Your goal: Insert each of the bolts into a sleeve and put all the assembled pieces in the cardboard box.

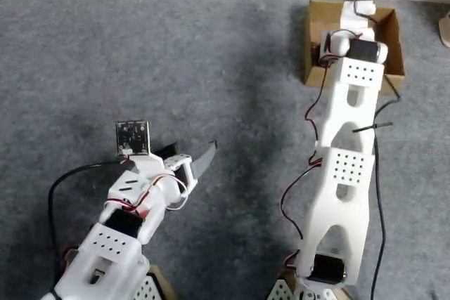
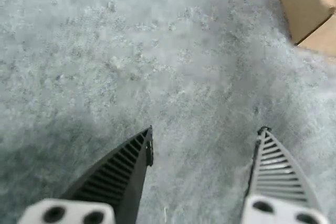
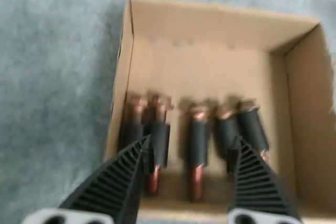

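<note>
The cardboard box (image 3: 205, 24) lies open under my right gripper (image 3: 191, 148), whose fingers are open above it with nothing between them. Inside lie several copper bolts in black sleeves (image 3: 198, 140), side by side along the near wall. In the high view the right arm stretches over the box (image 1: 313, 40) at the table's far right. My left gripper (image 2: 205, 137) hovers open over bare grey carpet, holding nothing; in the high view its fingers (image 1: 202, 156) sit near the centre. A corner of the box (image 2: 304, 3) shows far off in the left wrist view.
Grey carpet (image 1: 140, 54) covers the table. Red and black cables run along both arms. A pale object (image 1: 444, 29) sits at the right edge beside the box.
</note>
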You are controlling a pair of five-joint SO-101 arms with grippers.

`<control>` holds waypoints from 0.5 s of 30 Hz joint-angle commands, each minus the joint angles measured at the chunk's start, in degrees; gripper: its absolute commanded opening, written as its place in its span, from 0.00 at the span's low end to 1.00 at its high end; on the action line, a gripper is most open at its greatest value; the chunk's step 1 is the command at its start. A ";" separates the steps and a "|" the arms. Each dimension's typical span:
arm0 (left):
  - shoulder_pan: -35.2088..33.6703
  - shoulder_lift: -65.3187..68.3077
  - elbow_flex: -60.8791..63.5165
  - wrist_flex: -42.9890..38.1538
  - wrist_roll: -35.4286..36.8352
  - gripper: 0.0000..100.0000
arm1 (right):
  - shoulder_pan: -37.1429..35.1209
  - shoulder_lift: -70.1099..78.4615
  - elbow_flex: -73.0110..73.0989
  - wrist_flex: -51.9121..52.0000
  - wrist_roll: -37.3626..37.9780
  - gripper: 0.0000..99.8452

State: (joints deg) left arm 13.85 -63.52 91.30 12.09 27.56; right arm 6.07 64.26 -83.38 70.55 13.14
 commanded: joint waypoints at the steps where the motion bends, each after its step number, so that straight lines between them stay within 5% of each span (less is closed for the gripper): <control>1: -0.04 -1.10 -0.48 -1.14 -0.26 0.28 | -0.92 -2.59 -2.95 4.44 -0.53 0.18; 7: -0.04 -1.10 -0.40 -1.14 -0.26 0.28 | -0.92 -2.68 -3.12 12.70 -0.70 0.17; 12: -0.48 -1.10 -0.75 -1.14 0.00 0.28 | -1.10 -3.12 -11.30 22.02 -3.25 0.00; 15: -0.48 -1.10 -0.84 -1.14 -0.18 0.29 | -1.54 -3.65 -18.86 28.97 -4.31 0.01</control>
State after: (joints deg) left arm 13.85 -63.43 91.30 12.00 27.56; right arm 6.07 64.18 -93.05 94.20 9.98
